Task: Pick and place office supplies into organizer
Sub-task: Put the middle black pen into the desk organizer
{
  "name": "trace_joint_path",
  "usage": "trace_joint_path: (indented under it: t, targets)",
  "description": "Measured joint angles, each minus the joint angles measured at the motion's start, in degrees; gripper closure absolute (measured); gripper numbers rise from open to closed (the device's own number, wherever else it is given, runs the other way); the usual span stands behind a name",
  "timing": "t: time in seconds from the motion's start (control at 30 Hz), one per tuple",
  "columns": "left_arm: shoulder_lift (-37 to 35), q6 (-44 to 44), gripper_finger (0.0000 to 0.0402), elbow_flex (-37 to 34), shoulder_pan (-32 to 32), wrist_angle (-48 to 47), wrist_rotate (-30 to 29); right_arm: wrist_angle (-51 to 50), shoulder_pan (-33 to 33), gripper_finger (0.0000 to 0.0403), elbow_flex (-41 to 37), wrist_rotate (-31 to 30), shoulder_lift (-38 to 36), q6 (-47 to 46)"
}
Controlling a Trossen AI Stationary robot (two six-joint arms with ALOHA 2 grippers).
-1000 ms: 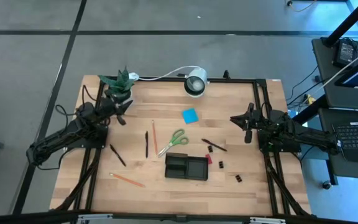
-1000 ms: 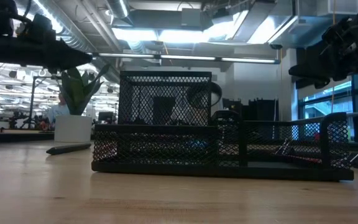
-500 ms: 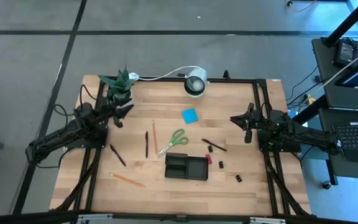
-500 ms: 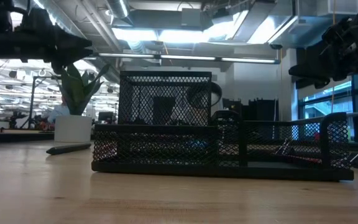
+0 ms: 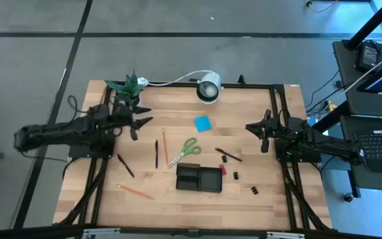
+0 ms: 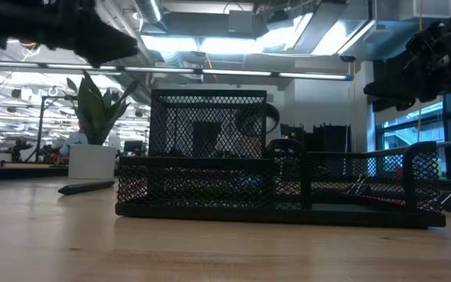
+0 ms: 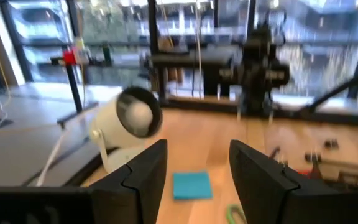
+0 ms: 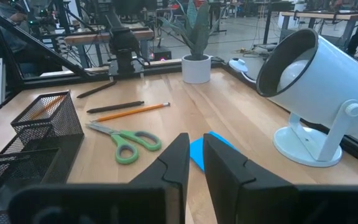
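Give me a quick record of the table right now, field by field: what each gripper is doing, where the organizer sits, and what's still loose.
left gripper: open, empty, above the table near the potted plant
right gripper: nearly closed, empty, at the table's right side
organizer: front centre of the table
scissors: loose, just behind the organizer
sticky-note pad: loose, near the lamp

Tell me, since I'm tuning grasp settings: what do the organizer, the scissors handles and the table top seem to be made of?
The organizer looks like black wire mesh, probably metal: you can see through its walls. The scissors have smooth green handles, likely plastic, and grey metallic blades. The table top looks like pale wood with visible plank lines and a matte finish.
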State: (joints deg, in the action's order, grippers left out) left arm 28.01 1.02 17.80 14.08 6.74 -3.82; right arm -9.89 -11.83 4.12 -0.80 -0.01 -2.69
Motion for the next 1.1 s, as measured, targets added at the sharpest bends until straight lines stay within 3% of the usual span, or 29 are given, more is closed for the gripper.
trace_joint_path:
  t: [0.23,0.4,0.63,0.8,1.1]
  targets:
    - [16.16,-1.05,0.0233,12.61,-6.18,-14.07,-10.47,0.0,0.02,0.0352,0.0,0.0,0.0,0.14]
    - [25.73,-11.94,0.0233,22.47,-8.54,-25.96,-16.58,0.0,0.01,0.0352,0.0,0.0,0.0,0.14]
    - [37.2,-21.81,0.0233,35.04,-11.56,-45.78,-16.78,0.0,0.01,0.0352,0.0,-0.02,0.0,0.14]
    - [43.36,-38.02,0.0233,42.55,-13.74,-60.21,-15.47,0.01,0.01,0.0352,0.0,-0.01,0.0,0.14]
    - [53.59,-59.16,0.0238,44.62,-17.63,-71.39,-10.54,0.0,0.0,0.0352,0.0,-0.02,0.0,1.7]
